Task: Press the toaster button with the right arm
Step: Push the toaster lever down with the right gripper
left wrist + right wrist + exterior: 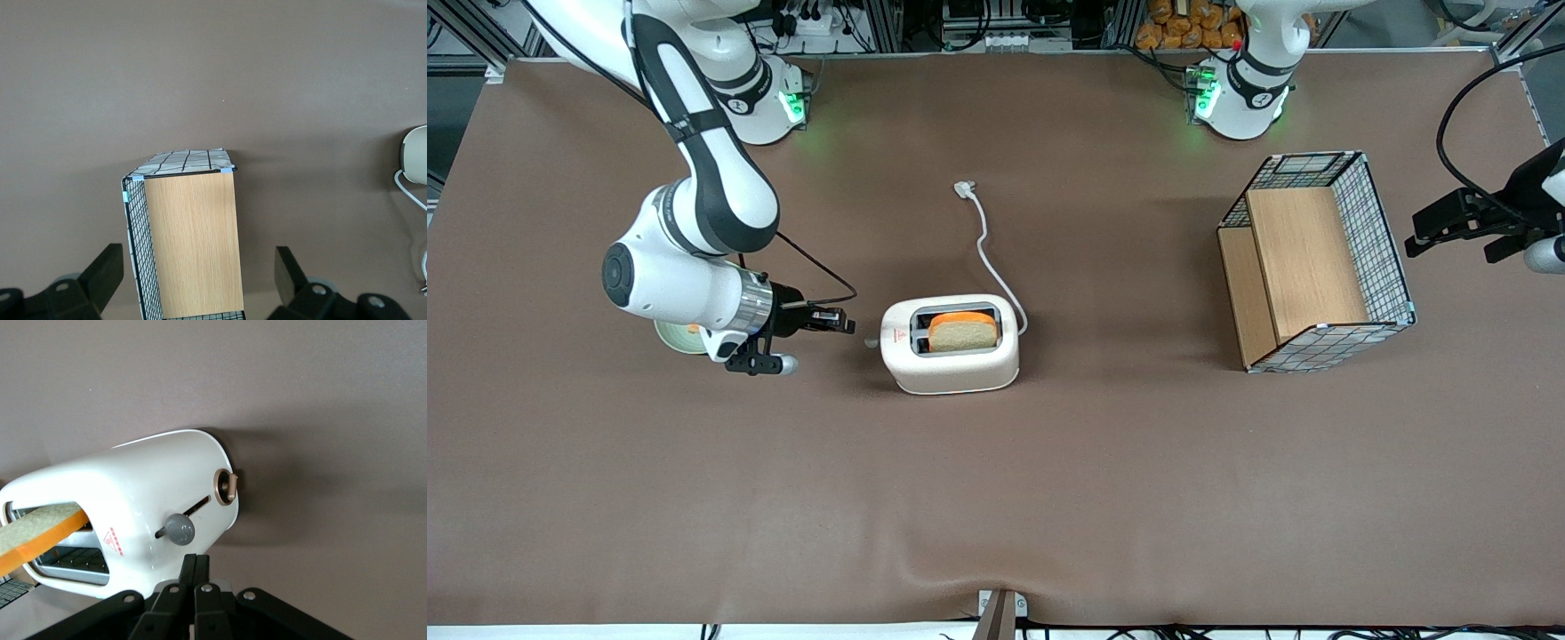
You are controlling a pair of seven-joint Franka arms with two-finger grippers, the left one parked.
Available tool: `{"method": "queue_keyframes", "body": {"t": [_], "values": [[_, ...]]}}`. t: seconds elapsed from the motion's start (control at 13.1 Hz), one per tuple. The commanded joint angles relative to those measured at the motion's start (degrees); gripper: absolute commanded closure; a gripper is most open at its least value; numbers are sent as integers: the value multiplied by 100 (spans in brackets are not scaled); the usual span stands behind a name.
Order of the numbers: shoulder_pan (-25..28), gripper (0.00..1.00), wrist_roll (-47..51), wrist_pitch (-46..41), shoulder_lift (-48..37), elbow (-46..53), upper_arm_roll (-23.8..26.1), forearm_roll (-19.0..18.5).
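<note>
On the brown worktop (694, 498), the toaster (950, 345) stands mid-table with bread (963, 331) raised in a slot, its grey button (179, 529) on the short end facing the right arm (703, 191). The gripper (845, 320) slants steeply down just beside that end, fingers (190, 587) pressed together, apart from the button. A clean press likely means easing the tips onto the button's top, then pushing straight down its slot so the light toaster does not slide.

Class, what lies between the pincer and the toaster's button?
Nothing: front view shows only bare table between pincer and button; wrist view agrees.
</note>
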Motion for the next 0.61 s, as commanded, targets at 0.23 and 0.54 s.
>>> {"method": "queue_keyframes", "body": {"t": [0.23, 0.54], "values": [[174, 100, -55, 216, 153, 185, -16, 210], [236, 100, -55, 375, 276, 246, -16, 210]]}}
